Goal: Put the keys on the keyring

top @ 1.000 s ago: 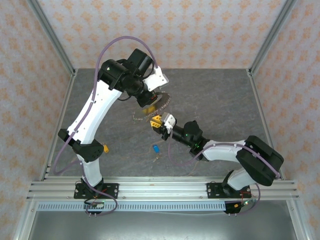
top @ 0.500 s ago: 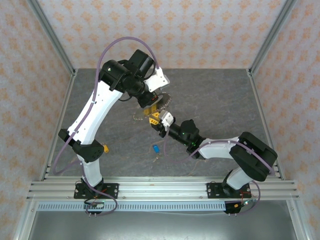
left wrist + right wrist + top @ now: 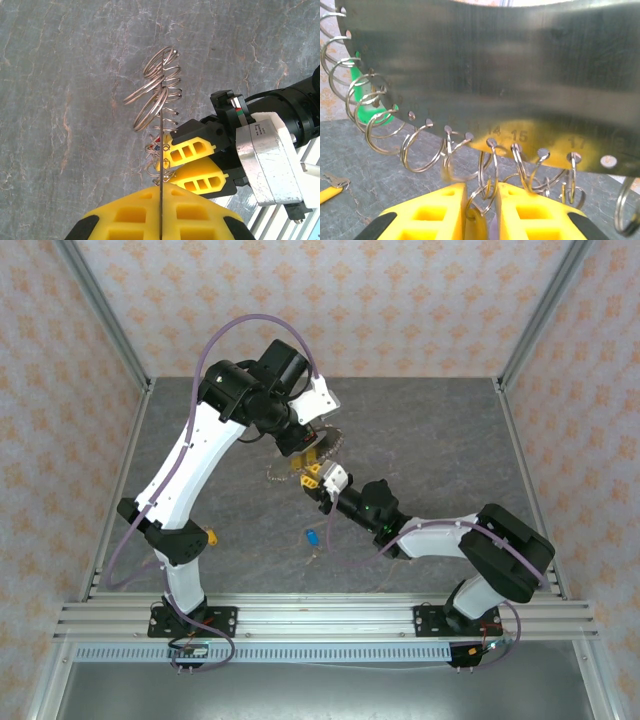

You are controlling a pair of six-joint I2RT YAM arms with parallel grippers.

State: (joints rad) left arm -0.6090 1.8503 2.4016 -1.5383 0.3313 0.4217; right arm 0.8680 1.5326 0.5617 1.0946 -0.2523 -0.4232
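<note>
Left gripper (image 3: 161, 194) clamps keyring (image 3: 160, 105) edge-on; right gripper (image 3: 481, 200), narrow gap, seems to pinch a yellow key (image 3: 476, 223) at keyring's rim.

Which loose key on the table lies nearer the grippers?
The blue key: it lies close to the right gripper, whereas the orange key lies far aside, next to the left arm.

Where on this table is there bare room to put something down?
Bare: the right side of the table, bordered by the back wall, the side rail and the right arm. Crowded: the centre, where the left gripper and right gripper meet at the keyring, with a blue key just nearer.
</note>
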